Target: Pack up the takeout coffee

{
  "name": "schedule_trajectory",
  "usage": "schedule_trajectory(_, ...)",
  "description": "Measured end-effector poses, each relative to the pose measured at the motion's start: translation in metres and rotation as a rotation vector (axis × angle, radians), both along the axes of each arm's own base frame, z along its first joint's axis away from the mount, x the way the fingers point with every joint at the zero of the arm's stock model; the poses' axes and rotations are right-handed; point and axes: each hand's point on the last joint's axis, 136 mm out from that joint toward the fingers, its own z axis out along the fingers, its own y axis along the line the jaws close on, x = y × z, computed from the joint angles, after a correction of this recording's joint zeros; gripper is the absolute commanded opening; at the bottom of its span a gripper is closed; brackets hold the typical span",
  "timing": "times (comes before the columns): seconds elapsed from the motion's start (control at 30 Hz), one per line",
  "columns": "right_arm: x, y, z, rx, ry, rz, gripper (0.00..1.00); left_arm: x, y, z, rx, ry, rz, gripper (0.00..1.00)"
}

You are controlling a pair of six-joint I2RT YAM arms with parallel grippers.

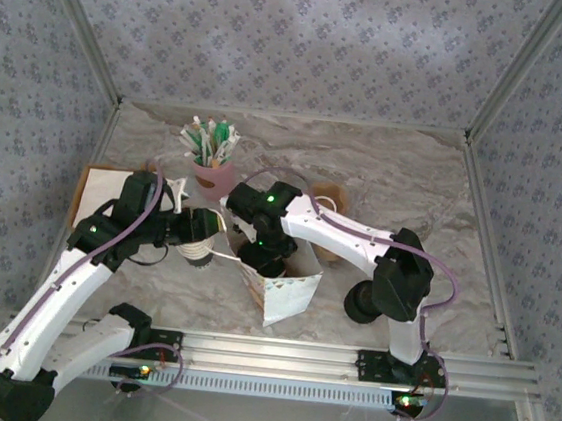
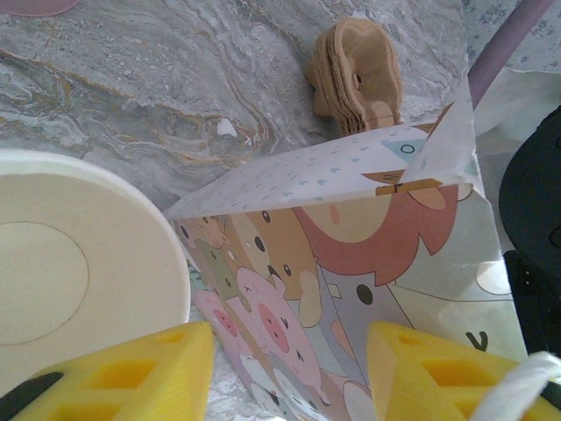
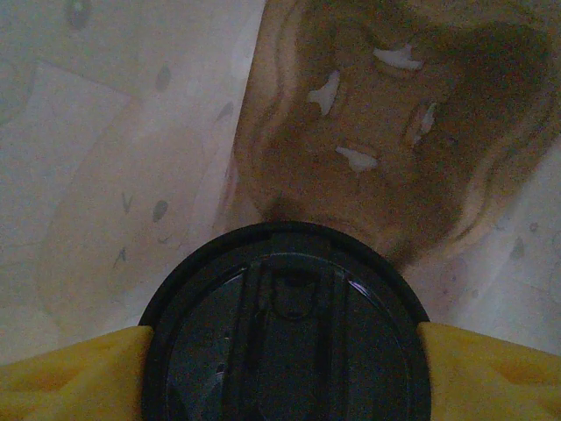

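Though its cup is hidden beneath the round black lid, the takeout coffee [image 3: 285, 324] is inside the paper bag [image 1: 284, 293], with the right gripper [image 3: 282, 377] pinching the lid on both sides.

Progress, as judged: lid on, coffee past the bag's mouth. Setting it down, letting go and pulling the arm out are left.

Left gripper [image 2: 289, 373] hangs just beside the bag's printed face, jaws apart, nothing clamped.

Stacked white cups [image 1: 196, 250] stand just left of the bag, with the pink cup of sticks [image 1: 212, 168] behind it.

Right wrist view gives the bag's interior and a blurred brown shape under the lid. From above, the arm covers that. Left wrist view adds brown pulp trays [image 2: 355, 74] beyond the bag.
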Motion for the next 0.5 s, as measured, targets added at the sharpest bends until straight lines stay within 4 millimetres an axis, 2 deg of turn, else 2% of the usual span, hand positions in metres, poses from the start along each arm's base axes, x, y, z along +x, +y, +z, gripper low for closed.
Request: schedule_trajectory(0.5,-0.0006,0.0001,0.0015,-0.001,-0.010,0.004,0.77,0.0000,0.0000,0.0000,0.000,0.000,0.000,0.49)
